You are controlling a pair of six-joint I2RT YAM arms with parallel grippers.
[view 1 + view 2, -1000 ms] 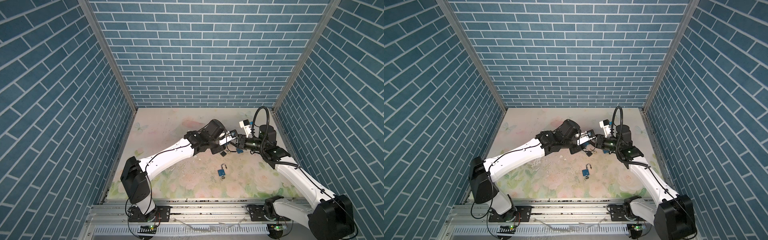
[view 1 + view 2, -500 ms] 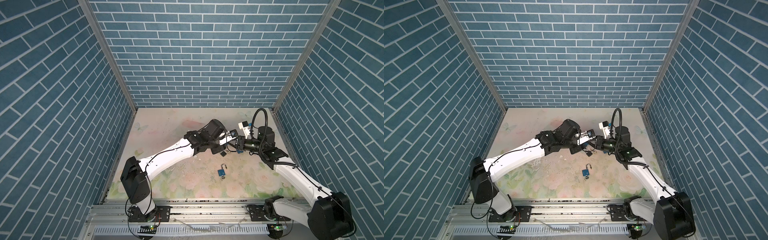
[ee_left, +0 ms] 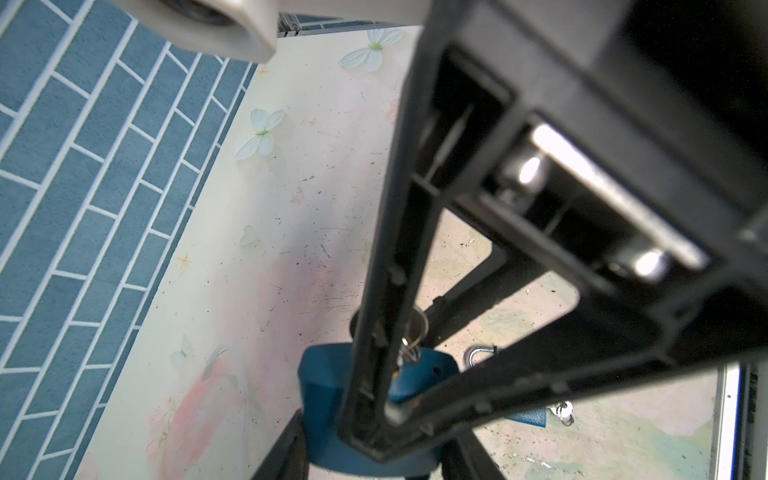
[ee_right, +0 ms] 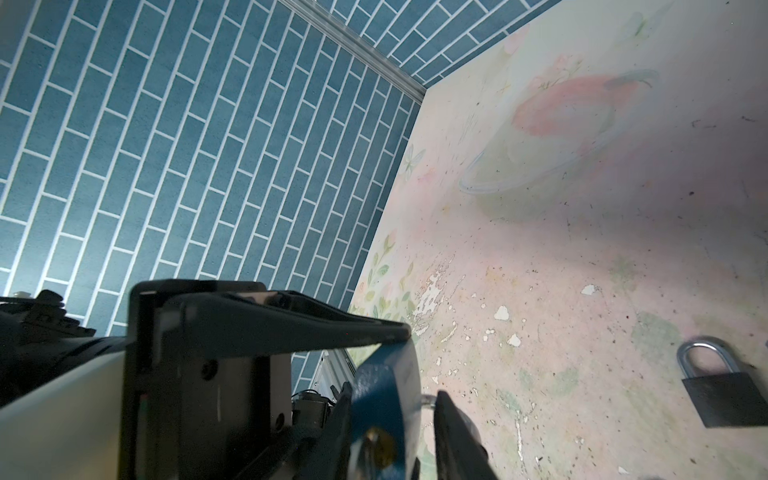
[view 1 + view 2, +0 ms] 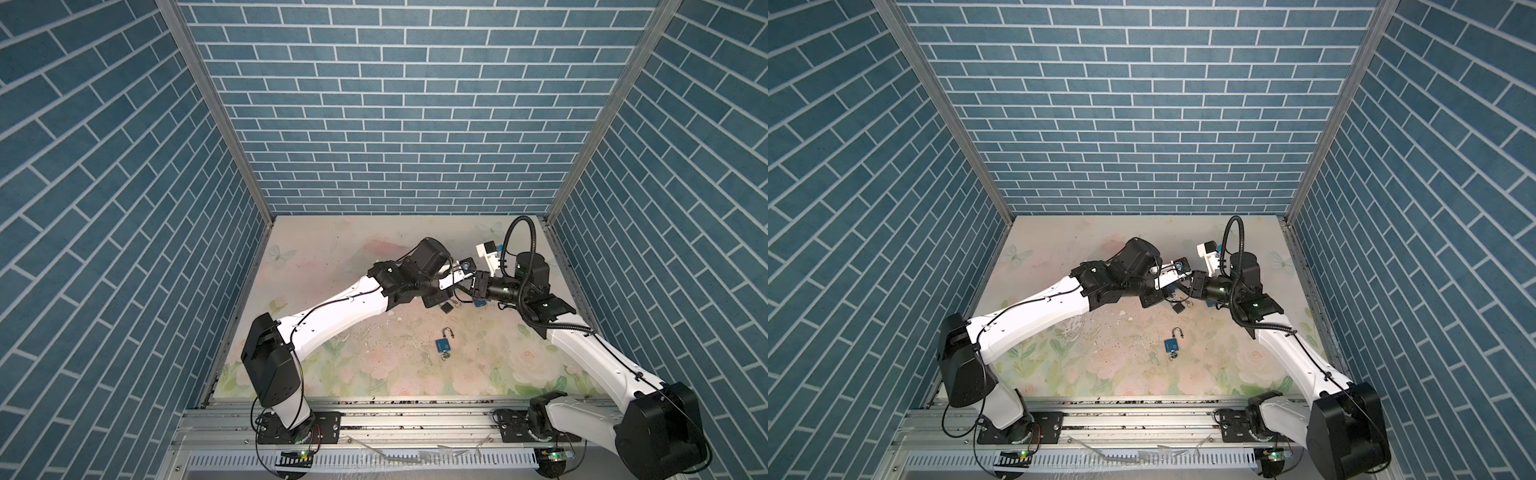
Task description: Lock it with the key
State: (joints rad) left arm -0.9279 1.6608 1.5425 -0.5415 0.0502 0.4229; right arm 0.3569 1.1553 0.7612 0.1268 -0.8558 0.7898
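A blue padlock point(image 3: 324, 386), largely hidden, is gripped in the partly closed left claw point(image 3: 382, 419). The right claw point(image 5: 470, 284) is partly open and closing around the padlock. The worn floral surface point(image 5: 332, 249) is enclosed by blue brick walls point(image 5: 395, 104).

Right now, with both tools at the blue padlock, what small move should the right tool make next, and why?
Probably close the right tool fully on the blue padlock. Its fingers flank the body, but one shows a gap, while the left tool grips it.
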